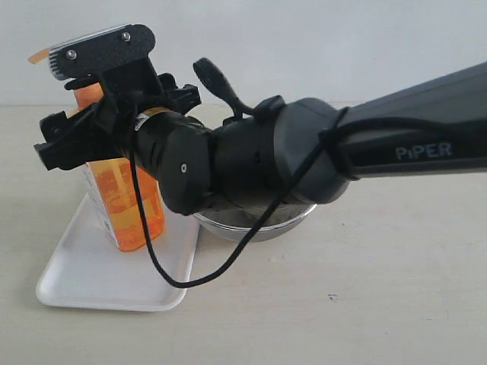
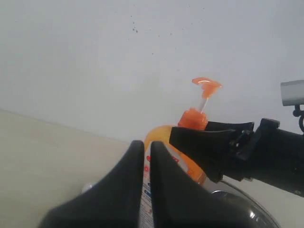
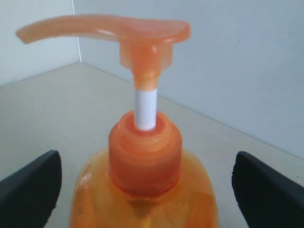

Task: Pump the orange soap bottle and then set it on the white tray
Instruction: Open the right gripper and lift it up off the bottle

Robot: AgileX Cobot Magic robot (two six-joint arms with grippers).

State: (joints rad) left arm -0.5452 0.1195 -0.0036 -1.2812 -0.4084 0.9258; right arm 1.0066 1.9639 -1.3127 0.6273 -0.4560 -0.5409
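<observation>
From the exterior view I see the orange soap bottle standing on the white tray, toward the tray's far end and close to the long edge that faces the steel bowl. The bottle is translucent orange plastic with a printed label. The tray is flat, smooth and matte, with rounded corners and a low rim. The bowl is round and shiny and sits just beside the tray on the pale worktop. A thin black cable loops down from the arm over the tray's edge.

Only the right wrist view shows the pump head up close: a curved orange spout on a white stem that stands exposed above a ribbed orange collar. The left wrist view adds the side profile against the plain wall, which the exterior view hides behind the arm.

The right claw is spread wide – 1 black finger on each side of the bottle's shoulder, with a gap on both sides, gripping nothing. The left claw is closed, its 2 fingers pressed nearly together and empty, with the bottle beyond its tips.
</observation>
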